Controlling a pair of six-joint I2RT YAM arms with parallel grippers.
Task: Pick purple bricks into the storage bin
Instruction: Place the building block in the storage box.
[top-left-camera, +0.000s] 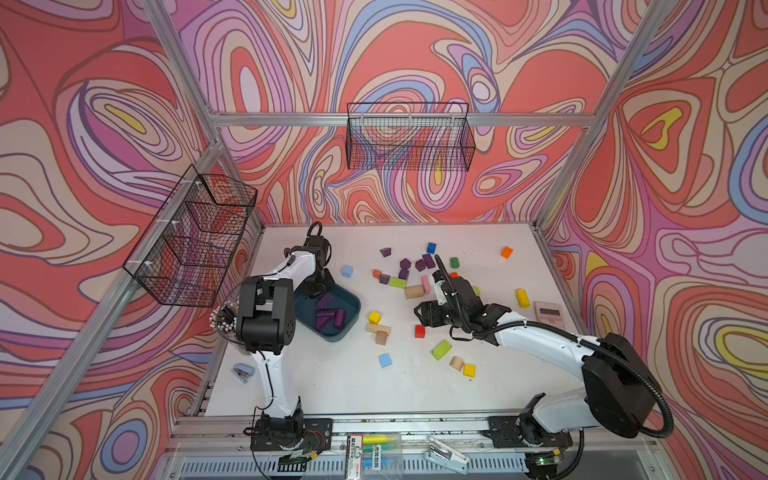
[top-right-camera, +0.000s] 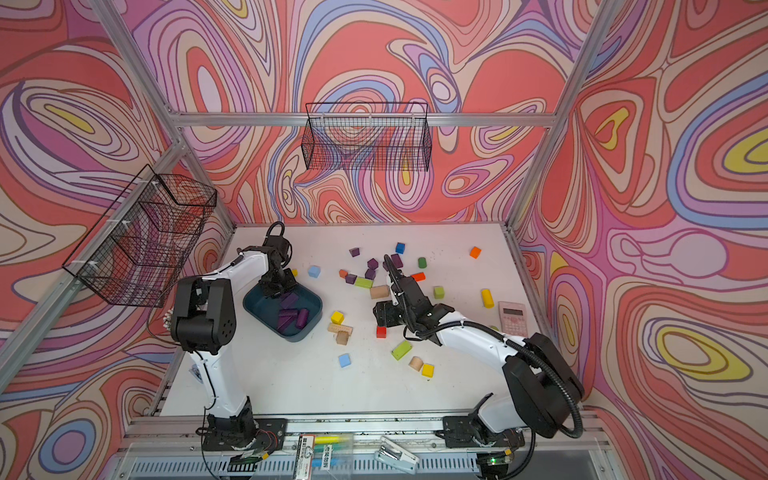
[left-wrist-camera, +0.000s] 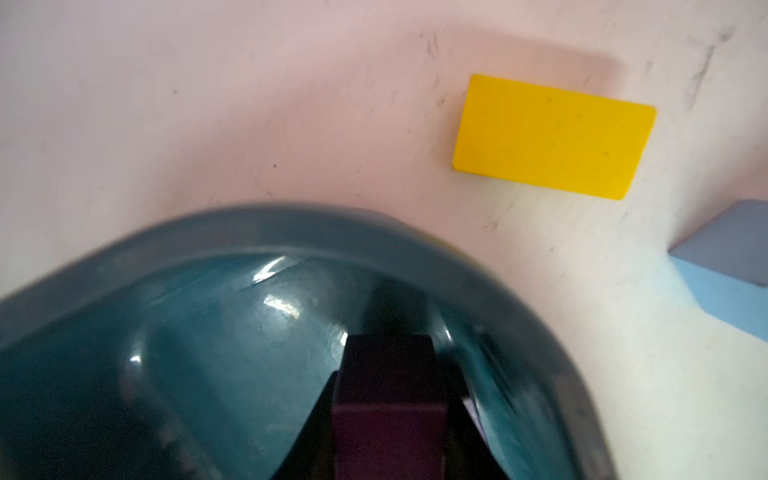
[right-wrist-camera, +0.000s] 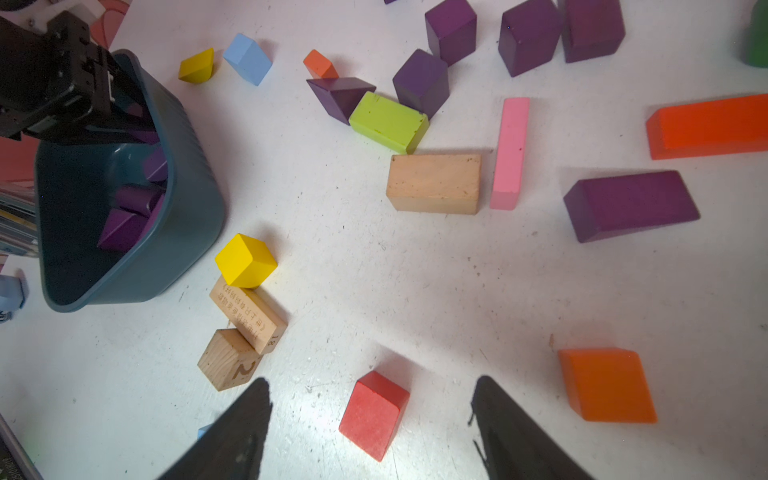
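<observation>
our left gripper is clamped on a purple brick at a corner of the storage bin, where more purple bricks lie. our right gripper hangs spread wide, empty, near a red cube. beyond it, loose purple bricks sit scattered on the table by a lime block.

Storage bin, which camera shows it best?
In both top views the storage bin shows nearly whole, from above, purple bricks inside. The right wrist view shows it obliquely at the edge; the left wrist view, only one blurred corner.
</observation>
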